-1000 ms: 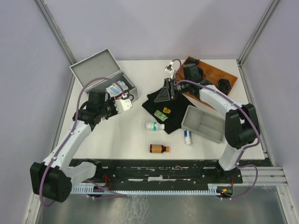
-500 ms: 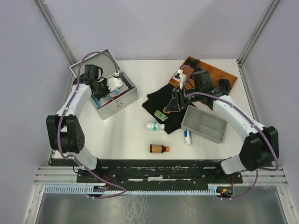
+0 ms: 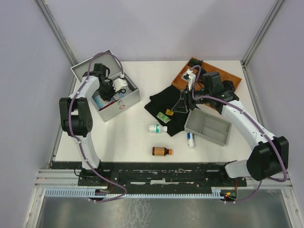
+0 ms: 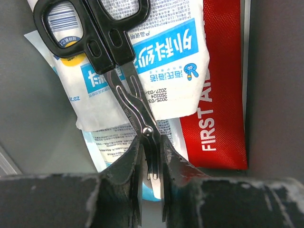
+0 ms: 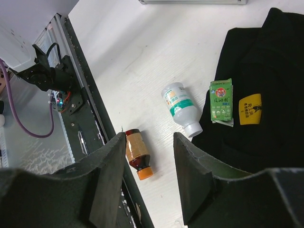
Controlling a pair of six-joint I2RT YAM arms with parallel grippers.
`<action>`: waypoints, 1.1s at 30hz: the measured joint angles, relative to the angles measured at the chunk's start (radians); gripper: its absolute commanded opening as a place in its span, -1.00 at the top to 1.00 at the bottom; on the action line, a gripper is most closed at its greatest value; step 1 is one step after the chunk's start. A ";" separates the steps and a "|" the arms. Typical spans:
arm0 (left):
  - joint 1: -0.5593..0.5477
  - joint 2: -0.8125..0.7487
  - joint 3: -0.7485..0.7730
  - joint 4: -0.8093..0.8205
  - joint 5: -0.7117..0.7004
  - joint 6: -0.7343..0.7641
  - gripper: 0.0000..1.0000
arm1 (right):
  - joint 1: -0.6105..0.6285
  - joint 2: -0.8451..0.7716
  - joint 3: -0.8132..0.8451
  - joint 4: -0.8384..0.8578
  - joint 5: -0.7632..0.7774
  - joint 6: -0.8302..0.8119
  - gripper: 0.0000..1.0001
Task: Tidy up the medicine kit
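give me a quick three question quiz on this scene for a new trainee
1. True or false: over the open medicine kit, the left hand grips the scissors by their black handles.
2. Which lies on the black cloth? A the small green box B the amber bottle C the scissors
3. What is the right hand holding?
Key: 1 false, it pinches the blades. 2 A. 3 nothing, it is open.
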 measured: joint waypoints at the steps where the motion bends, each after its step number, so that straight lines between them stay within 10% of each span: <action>1: 0.000 0.005 0.000 -0.002 -0.007 0.000 0.60 | -0.001 0.000 0.000 0.000 0.000 0.000 -0.05; 14: 0.000 -0.041 -0.036 0.029 -0.064 -0.002 -0.02 | -0.007 0.004 0.000 0.000 0.000 0.000 -0.05; 25: 0.000 -0.412 -0.197 0.168 0.003 -0.067 -0.57 | -0.011 0.004 0.000 -0.002 0.008 -0.008 -0.13; 33: -0.056 -0.694 -0.462 0.290 0.189 -0.188 -0.87 | -0.026 -0.012 0.000 -0.027 0.137 -0.023 -0.68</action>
